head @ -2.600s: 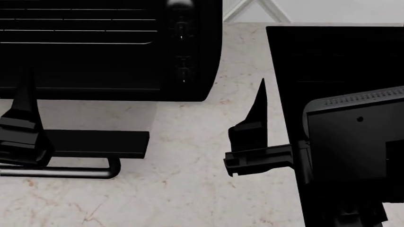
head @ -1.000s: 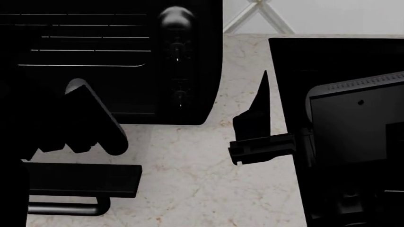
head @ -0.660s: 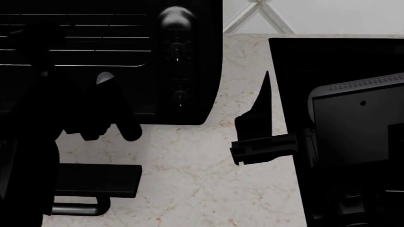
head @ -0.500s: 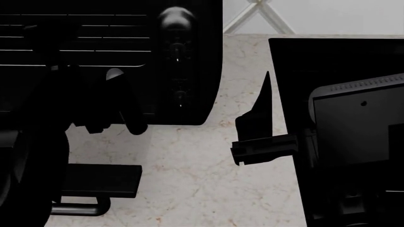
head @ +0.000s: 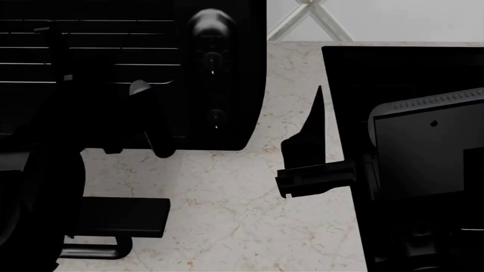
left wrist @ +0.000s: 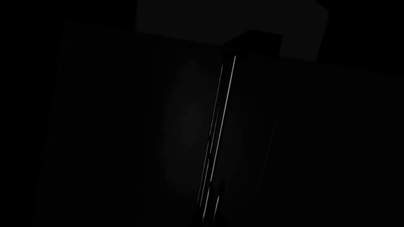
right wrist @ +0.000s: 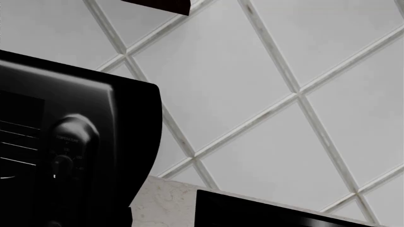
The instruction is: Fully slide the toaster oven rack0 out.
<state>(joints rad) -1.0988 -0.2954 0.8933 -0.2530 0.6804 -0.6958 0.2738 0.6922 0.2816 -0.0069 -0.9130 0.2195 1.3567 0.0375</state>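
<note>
Marble counter (head: 226, 215) lay bare between the toaster oven (head: 226, 73) and cooktop (head: 393, 68). Left gripper (head: 113, 122) sat at rack0 in the cavity mouth, spread unclear. Right gripper (head: 310, 153) hung beside the cooktop edge, spread also unclear.

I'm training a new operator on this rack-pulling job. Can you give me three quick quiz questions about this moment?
1. True or false: the toaster oven has its door folded down.
2. Which arm reaches toward the rack? A) left B) right
3. Fill in: the right gripper hangs over the marble ____.

Key: 1 true; 2 A; 3 counter.
</note>
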